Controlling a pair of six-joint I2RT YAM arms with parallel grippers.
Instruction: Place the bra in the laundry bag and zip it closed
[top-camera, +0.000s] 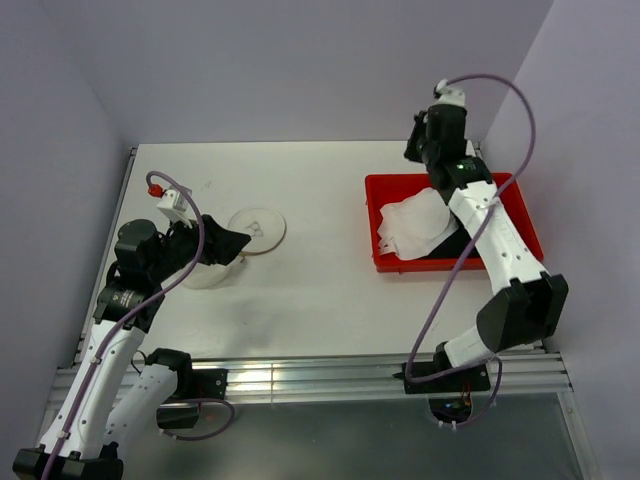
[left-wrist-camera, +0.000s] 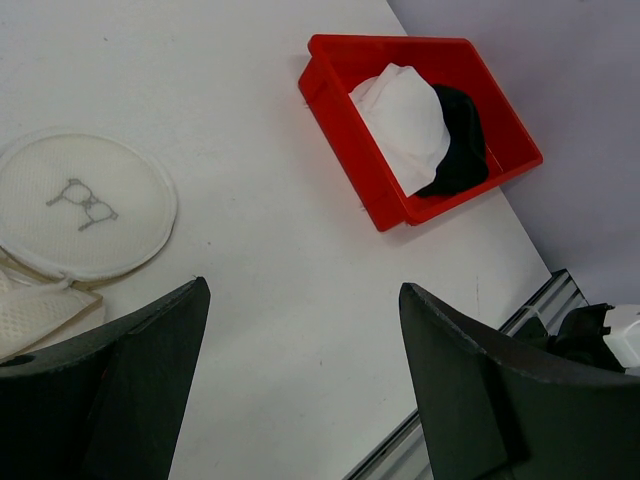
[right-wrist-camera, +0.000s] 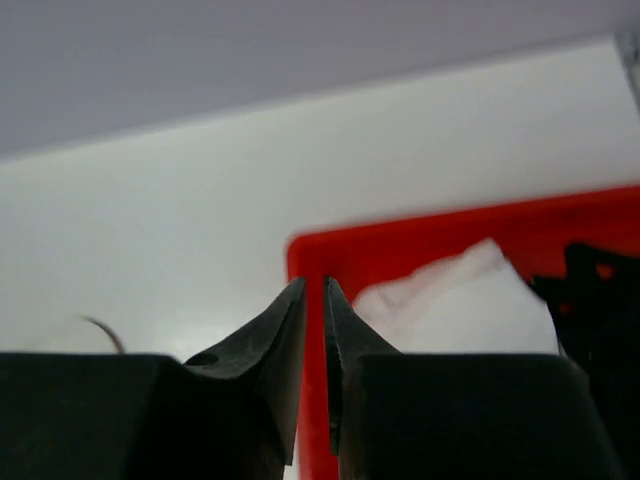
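Note:
The laundry bag (top-camera: 205, 273) is a white mesh cylinder at the left of the table, with its round lid (top-camera: 257, 228) lying open beside it. The lid (left-wrist-camera: 85, 205) bears a small dark mark in the left wrist view. My left gripper (top-camera: 226, 246) is open and empty over the bag's edge, and in its own view (left-wrist-camera: 300, 285) only table shows between the fingers. A white bra (top-camera: 415, 225) lies in the red bin (top-camera: 520, 205) beside a black garment (left-wrist-camera: 462, 150). My right gripper (top-camera: 414, 150) is shut and empty above the bin's far left corner (right-wrist-camera: 313, 285).
The red bin (left-wrist-camera: 345, 150) stands at the right of the table. The purple walls close in at the back and on both sides. A metal rail (top-camera: 320, 378) runs along the near edge between the arm bases.

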